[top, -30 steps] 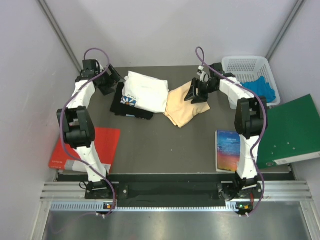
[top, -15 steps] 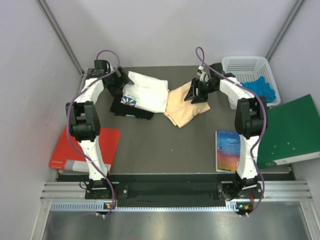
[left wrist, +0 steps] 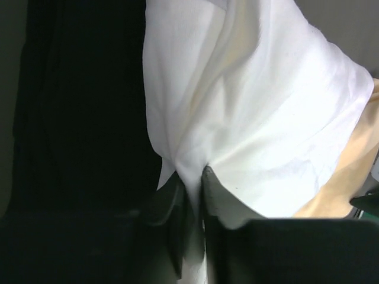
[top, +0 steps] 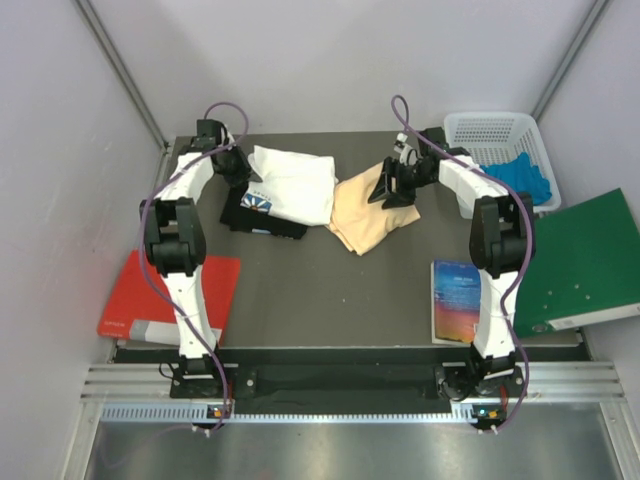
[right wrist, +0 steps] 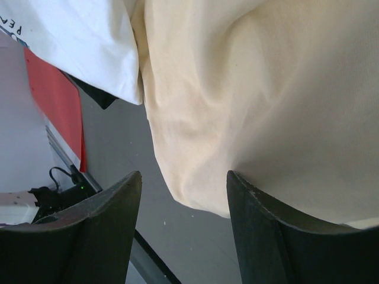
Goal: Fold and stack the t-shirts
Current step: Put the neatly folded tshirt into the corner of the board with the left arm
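Note:
The white t-shirt (top: 295, 185) with a small dark-blue print lies folded at the back of the table, partly on a black flat item (top: 262, 218). My left gripper (top: 240, 168) is at its left edge, shut on a pinched fold of the white t-shirt (left wrist: 254, 118). The peach-yellow t-shirt (top: 362, 215) lies crumpled just right of it, their edges touching. My right gripper (top: 386, 190) hovers over the peach t-shirt's right part, jaws open. In the right wrist view the peach t-shirt (right wrist: 266, 89) sits above the open gripper (right wrist: 183, 176), its right finger (right wrist: 260, 225) against the cloth.
A white basket (top: 498, 135) at the back right holds blue cloth (top: 525, 175). A green folder (top: 580, 262) lies at the right edge and a colourful book (top: 457, 298) near the right arm. A red folder (top: 170, 295) lies at the front left.
My left arm swung right to the white t-shirt's left edge and its jaws closed on the cloth. The right arm and the peach t-shirt have not moved.

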Controlling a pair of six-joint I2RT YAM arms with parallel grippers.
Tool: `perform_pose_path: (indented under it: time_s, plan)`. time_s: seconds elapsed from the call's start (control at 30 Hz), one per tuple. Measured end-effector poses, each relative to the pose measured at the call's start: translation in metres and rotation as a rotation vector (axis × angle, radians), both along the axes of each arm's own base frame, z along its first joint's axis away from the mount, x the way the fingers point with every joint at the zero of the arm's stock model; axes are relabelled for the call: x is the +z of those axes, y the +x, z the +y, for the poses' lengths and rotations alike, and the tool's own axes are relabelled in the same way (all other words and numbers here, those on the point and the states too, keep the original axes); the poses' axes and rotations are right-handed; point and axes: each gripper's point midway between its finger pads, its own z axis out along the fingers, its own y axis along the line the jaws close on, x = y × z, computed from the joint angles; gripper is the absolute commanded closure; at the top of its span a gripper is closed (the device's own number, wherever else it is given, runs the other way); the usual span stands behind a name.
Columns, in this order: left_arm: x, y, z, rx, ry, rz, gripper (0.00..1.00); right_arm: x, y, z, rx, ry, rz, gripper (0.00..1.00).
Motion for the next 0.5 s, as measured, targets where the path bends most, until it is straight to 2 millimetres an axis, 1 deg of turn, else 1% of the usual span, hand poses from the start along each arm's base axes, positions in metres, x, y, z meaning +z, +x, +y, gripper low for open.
perform_pose_path:
  time_s: [0.07, 0.2, 0.33, 0.5]
  plan:
    - [0.001, 0.002, -0.002, -0.012, -0.004, 0.000, 1.00, 0.000, 0.000, 0.001, -0.001, 0.001, -0.001, 0.40]
    - [0.011, 0.005, -0.008, -0.045, -0.019, -0.019, 1.00, 0.001, 0.001, 0.002, -0.005, 0.005, 0.000, 0.40]
    - [0.028, 0.011, -0.017, -0.077, -0.061, -0.059, 1.00, -0.002, 0.002, 0.003, -0.012, 0.009, 0.000, 0.40]
    - [0.050, 0.019, -0.029, -0.103, -0.127, -0.119, 1.00, -0.012, -0.006, 0.006, -0.014, 0.008, 0.031, 0.40]
